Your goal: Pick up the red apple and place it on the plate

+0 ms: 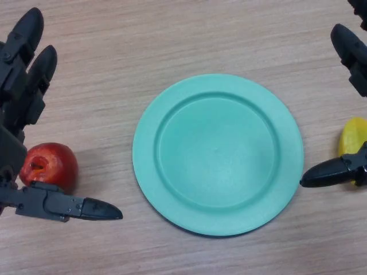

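Observation:
A red apple (50,165) lies on the wooden table at the left, stem side showing. My left hand (23,91) is open well above it: the fingers are toward its far side and the thumb (74,206) toward its near side. The hand does not grip the apple. A round teal plate (172,120) sits bare in the middle of the table, to the right of the apple. My right hand (352,51) is open at the right edge, its thumb (330,173) pointing toward the plate's rim.
A yellow fruit (351,136) lies at the right edge between the right hand's fingers and thumb, partly hidden. The wooden table (172,34) extends bare behind the plate.

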Controlling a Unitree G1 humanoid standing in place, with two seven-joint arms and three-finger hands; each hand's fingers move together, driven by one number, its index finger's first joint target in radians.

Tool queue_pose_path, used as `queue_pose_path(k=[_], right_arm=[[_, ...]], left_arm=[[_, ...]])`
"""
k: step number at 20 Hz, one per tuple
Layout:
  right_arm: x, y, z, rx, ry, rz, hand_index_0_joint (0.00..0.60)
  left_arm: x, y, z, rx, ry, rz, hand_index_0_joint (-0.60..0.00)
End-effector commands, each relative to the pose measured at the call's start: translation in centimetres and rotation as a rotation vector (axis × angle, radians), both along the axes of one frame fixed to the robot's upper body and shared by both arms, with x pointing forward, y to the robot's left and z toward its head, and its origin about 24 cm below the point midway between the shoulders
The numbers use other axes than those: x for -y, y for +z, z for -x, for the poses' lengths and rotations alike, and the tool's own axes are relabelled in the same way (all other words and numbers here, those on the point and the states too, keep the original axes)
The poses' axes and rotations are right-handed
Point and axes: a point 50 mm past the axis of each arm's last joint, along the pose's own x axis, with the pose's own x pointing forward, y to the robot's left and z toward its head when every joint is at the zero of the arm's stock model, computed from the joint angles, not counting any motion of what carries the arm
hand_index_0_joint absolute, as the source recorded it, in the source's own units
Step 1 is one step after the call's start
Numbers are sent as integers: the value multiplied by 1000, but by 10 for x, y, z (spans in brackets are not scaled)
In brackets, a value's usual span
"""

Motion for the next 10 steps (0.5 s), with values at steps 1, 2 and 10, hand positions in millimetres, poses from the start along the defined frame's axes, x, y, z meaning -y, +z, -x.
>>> queue_pose_path(k=[1,2,10], right_arm=[[2,27,12,209,9,-24,0],[2,27,11,211,6,-25,0],[1,28,13,206,40,-14,0]], left_arm=[[-10,24,13,200,58,-65,0],[-11,23,12,202,66,-62,0],[-42,19,6,246,205,-138,0]])
